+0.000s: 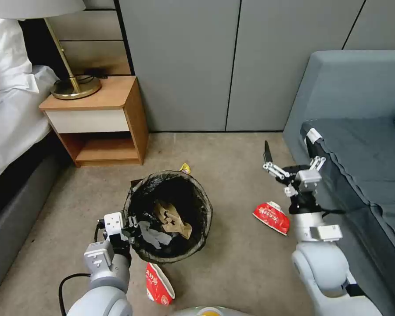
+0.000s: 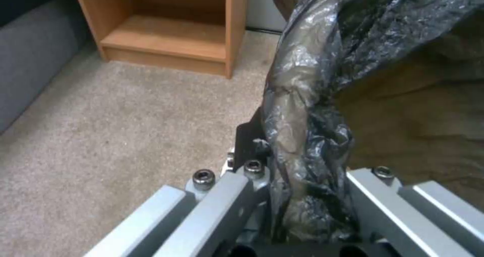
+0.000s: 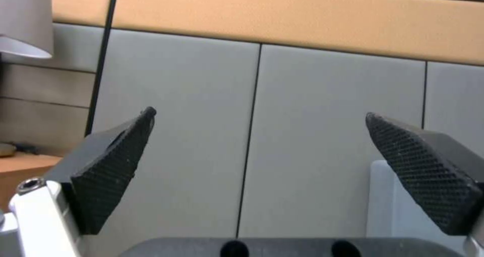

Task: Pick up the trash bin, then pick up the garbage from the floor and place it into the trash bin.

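The trash bin (image 1: 169, 217), a round bucket lined with a black bag, is held over the carpet with a brown cardboard scrap (image 1: 174, 218) inside. My left gripper (image 1: 131, 228) is shut on the bin's near-left rim, and the bag's folded rim (image 2: 302, 136) sits pinched between its jaws. Garbage lies on the floor: a red-and-white wrapper (image 1: 271, 217) right of the bin, another (image 1: 158, 285) close to my base, and a small yellow piece (image 1: 185, 167) behind the bin. My right gripper (image 1: 289, 150) hangs open and empty above the carpet beside the sofa, its fingers (image 3: 116, 174) spread wide.
A wooden nightstand (image 1: 98, 123) with a brass lamp (image 1: 74, 85) stands at the back left, next to a bed (image 1: 8, 114). A grey-blue sofa (image 1: 360, 131) fills the right side. Grey wall panels (image 1: 206, 66) close the back. Open carpet lies between bin and sofa.
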Available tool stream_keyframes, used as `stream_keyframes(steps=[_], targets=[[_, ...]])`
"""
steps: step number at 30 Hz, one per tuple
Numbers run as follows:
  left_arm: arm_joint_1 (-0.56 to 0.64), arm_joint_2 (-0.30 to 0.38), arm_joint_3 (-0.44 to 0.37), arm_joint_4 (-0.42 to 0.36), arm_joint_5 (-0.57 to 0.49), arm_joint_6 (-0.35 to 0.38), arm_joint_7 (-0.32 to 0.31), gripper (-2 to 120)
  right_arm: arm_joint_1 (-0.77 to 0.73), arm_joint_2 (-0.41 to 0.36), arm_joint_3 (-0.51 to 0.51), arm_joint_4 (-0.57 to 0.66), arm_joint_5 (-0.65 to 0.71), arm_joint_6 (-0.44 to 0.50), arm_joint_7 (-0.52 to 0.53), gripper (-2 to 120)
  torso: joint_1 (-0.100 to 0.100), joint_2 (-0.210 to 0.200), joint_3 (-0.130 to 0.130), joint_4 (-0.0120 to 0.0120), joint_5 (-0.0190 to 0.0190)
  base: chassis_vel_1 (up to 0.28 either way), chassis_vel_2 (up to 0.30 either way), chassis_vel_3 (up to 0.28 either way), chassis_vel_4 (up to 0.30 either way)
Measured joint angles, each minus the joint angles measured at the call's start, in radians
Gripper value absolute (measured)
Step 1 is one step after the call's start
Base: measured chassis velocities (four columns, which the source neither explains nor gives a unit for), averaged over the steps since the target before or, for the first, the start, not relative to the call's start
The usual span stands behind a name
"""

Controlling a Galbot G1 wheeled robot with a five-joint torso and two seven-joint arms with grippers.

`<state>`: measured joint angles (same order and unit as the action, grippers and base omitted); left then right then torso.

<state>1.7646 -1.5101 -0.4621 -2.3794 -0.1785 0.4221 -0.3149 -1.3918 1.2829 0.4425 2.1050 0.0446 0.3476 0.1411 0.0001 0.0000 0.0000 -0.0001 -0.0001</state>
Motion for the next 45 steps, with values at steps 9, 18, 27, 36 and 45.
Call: stream_keyframes(steps=[9,18,27,36,45], targets=[[0.023,0.001,-0.003,-0.003,0.006,-0.015,0.000,1,0.051,0.004,-0.016,-0.045,0.008,-0.035,0.008,100,0.000,0.000,0.000,0.0002,0.0002,0.000,0.000,0.000,0.000],[0.024,-0.003,0.004,0.010,0.018,-0.031,0.000,1,0.074,-0.012,-0.014,-0.053,0.025,-0.231,0.051,100,0.000,0.000,0.000,0.0001,0.0002,0.000,0.000,0.000,0.000],[0.013,-0.005,0.010,0.026,0.018,-0.037,0.002,1,0.086,-0.007,0.025,-0.034,0.100,-0.458,-0.015,100,0.000,0.000,0.000,0.0001,0.0000,0.000,0.000,0.000,0.000],[0.000,-0.003,0.007,0.037,0.012,-0.033,0.003,1,0.106,-0.007,0.034,-0.078,0.117,-0.543,-0.116,100,0.000,0.000,0.000,0.0000,0.0001,0.000,0.000,0.000,0.000],[-0.002,-0.003,0.006,0.041,0.010,-0.032,0.003,1,0.154,-0.008,0.029,-0.156,0.087,-0.546,-0.161,100,0.000,0.000,0.000,0.0001,0.0002,0.000,0.000,0.000,0.000]])
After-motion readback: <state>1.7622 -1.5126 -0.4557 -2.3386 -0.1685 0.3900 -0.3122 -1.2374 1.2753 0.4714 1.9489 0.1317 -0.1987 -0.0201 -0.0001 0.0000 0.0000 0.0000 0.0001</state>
